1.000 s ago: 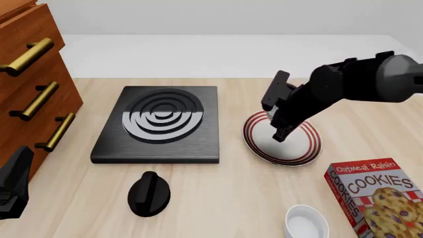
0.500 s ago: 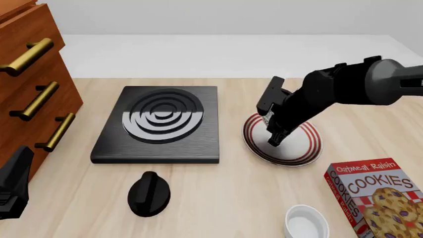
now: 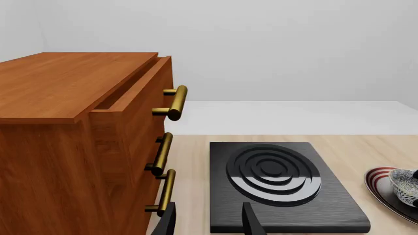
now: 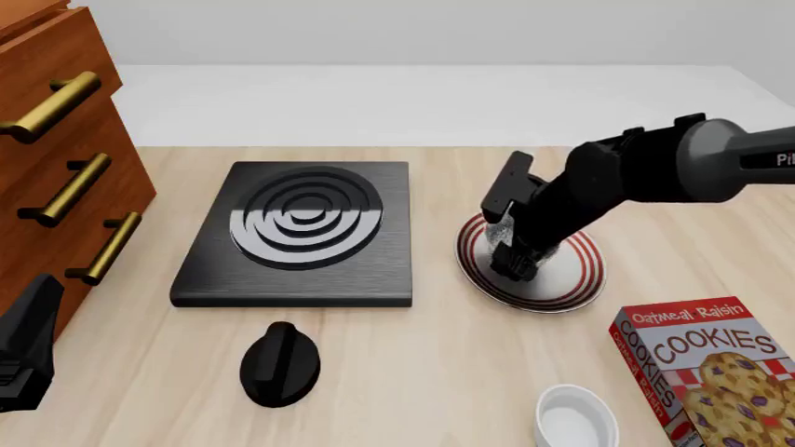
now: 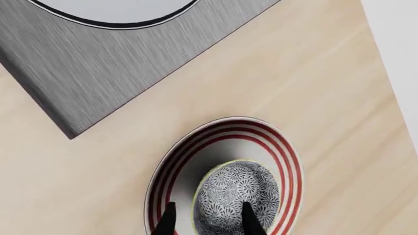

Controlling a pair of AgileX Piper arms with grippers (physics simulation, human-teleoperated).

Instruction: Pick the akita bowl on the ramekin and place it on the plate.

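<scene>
While the bowl was low at its target, let go, the scene stood thus:

Bowl and plate: the akita bowl (image 5: 236, 195) sat inside the red rings of the plate (image 5: 287, 161) in the right wrist view, a little off the plate's middle; whether its foot touched the plate could not be told.

Bowl and claw: the bowl lay right at the right gripper (image 5: 206, 218), one side of its rim running between the two dark fingertips (image 5: 168, 215), the rest of the bowl bulging out past them.

Right claw state: open, fingers spread on either side of the bowl's rim, by the look of it.

Front view: the right gripper (image 4: 513, 261) pointed down over the near-left part of the plate (image 4: 584, 279), hiding most of the bowl.

Left claw: the left gripper (image 3: 207, 223) had its fingers spread, holding nothing, low beside the stove burner (image 3: 281, 181) and the wooden drawers (image 3: 85, 147), well apart from the plate.

Ramekin: the ramekin (image 4: 576, 419) stood empty near the front edge, beside the cookie box (image 4: 708, 363).

Nearer arm: the right, by far.

Judgement: the bowl was already let go, and the coming move was to draw the gripper away.
</scene>
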